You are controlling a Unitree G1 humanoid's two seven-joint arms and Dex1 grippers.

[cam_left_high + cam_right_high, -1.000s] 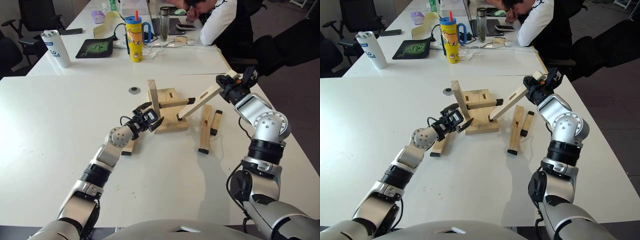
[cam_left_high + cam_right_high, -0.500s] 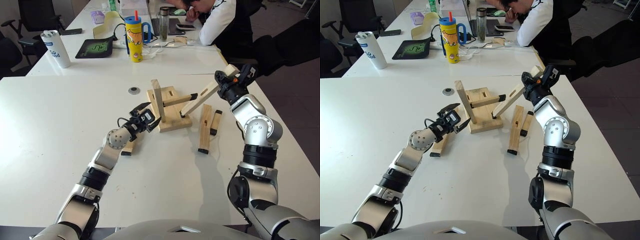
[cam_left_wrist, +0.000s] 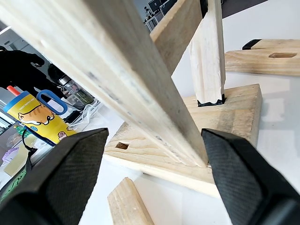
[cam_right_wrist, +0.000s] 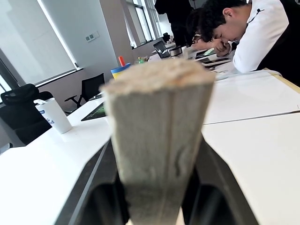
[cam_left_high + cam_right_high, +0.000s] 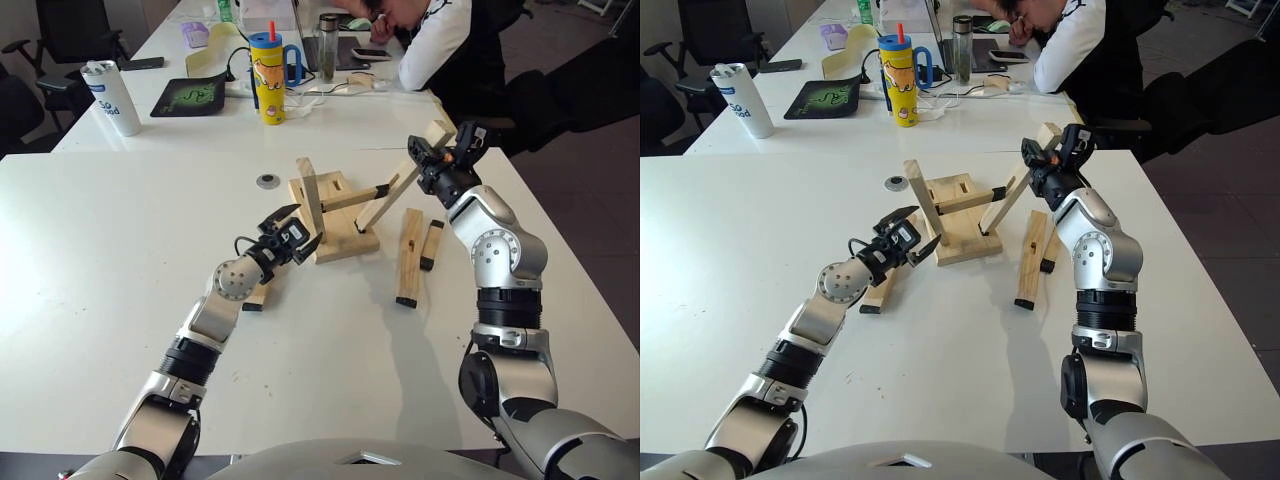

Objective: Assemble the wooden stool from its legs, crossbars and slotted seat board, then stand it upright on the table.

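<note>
stool half built, second leg going in

the slotted seat board (image 5: 345, 245) lies flat on the table (image 5: 120, 260), one leg (image 5: 308, 190) standing in it with a crossbar (image 5: 350, 200) running off it. the right gripper (image 5: 435, 152) is clamped on the top end of a second leg (image 5: 395, 190), tilted, foot at a board slot; seated or not, can't tell. the left gripper (image 5: 298, 238) is spread wide, fingers either side of the standing leg. a loose leg (image 5: 410, 255) and a shorter piece (image 5: 432, 243) lie beside the board. by my read, plenty left.

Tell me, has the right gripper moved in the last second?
Yes. The right gripper has swung toward the robot's left, nearer the loose leg lying on the table, tipping its held leg steeper.
</note>
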